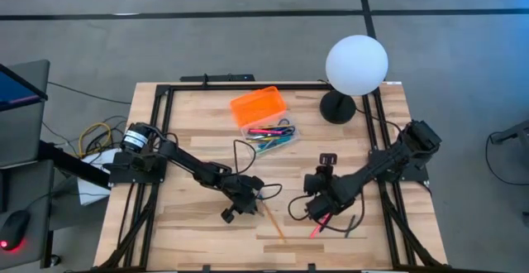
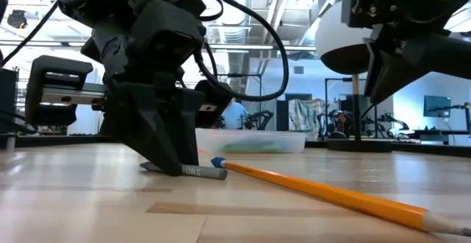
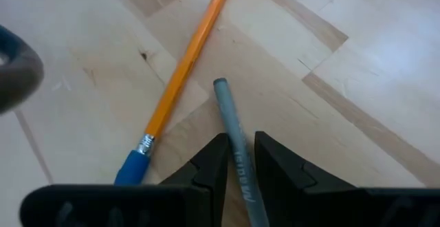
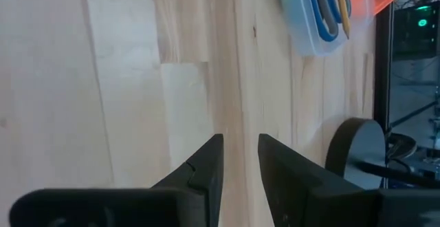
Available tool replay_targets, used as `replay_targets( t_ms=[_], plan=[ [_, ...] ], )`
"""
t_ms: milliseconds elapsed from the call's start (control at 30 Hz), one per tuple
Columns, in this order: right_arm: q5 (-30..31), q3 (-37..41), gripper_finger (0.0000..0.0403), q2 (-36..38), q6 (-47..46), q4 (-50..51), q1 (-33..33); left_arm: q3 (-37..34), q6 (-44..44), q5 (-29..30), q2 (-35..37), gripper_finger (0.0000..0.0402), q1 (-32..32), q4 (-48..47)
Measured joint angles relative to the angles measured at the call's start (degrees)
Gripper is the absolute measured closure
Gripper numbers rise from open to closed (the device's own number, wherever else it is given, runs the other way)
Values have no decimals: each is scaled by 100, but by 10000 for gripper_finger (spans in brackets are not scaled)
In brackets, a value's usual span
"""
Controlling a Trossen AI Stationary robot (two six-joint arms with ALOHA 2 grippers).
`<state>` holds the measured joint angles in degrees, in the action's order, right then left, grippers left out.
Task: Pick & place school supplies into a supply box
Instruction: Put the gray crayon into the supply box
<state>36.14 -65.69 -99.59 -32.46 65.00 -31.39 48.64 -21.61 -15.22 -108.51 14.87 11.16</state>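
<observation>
Pale butcher-block wood made up the tabletop (image 1: 198, 223), and low over its near-centre the left end effector (image 3: 238, 159) had its two dark fingers set on either side of a grey pen (image 3: 235, 144), the jaws almost together with the pen's barrel lying in the narrow gap between them. From the level camera the fingertips reached down to the wood, with the grey pen (image 2: 193, 171) flat beneath them. Just beside it lay an orange pencil (image 3: 184, 69) with a blue eraser cap, angled away toward the near edge and not touching the pen.

The right end effector (image 4: 239, 159) hung over bare wood toward the near right part of the tabletop, its fingers a little apart and pinching nothing. From above, a pink marker (image 1: 319, 224) lay just below it.

The supply box (image 1: 271, 134), a clear case, sat toward the far edge near the middle, with coloured pens and blue-handled scissors (image 4: 324, 14) already inside. Its orange lid (image 1: 257, 106) lay beside it on the far side. A white globe lamp (image 1: 356, 64) stood at the far right corner.
</observation>
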Motion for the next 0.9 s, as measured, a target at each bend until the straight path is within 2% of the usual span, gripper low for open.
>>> replay_targets(
  t_ms=[167, 400, 567, 900],
  plan=[
    [-2, 0, 317, 1, -181, 1, -134, 14, 185, 77, 4, 333, 0, -182],
    [-2, 0, 317, 0, -445, -14, -278, 387, 687, 916, 28, 346, 17, -1455],
    [-2, 0, 317, 0, -616, -30, -351, 527, 707, 1025, 28, 389, 11, -1841],
    [-4, 0, 317, 0, -672, -81, -425, 542, 1125, 1117, 65, 384, -4, -2119]
  ],
)
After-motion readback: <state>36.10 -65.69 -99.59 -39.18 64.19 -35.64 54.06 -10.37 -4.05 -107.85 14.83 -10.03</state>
